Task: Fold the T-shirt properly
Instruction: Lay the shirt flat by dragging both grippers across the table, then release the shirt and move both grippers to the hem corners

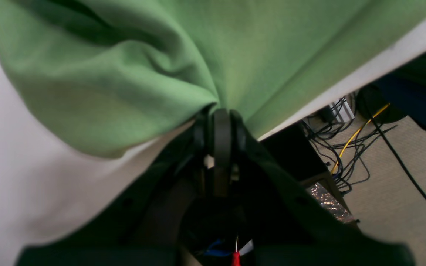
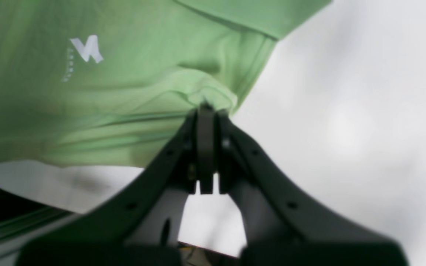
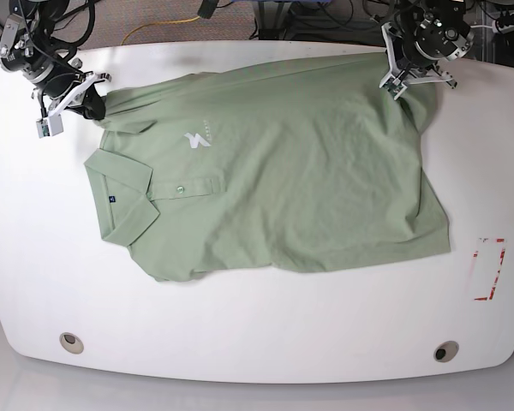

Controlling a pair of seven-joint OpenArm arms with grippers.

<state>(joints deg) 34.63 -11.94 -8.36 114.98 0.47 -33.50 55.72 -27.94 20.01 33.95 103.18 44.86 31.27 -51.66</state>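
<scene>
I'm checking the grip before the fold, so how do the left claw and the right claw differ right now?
The left claw pinches the shirt at its bottom end, near the table's far edge; the right claw pinches it at the collar end, by the white logo. In the base view the left claw sits on the right side, the right claw on the left. Both are shut on fabric.

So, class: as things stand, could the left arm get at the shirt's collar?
Probably not at once. The left end effector is shut on the T-shirt hem at the table's far corner, and the collar lies at the opposite end, nearer the right end effector.
</scene>
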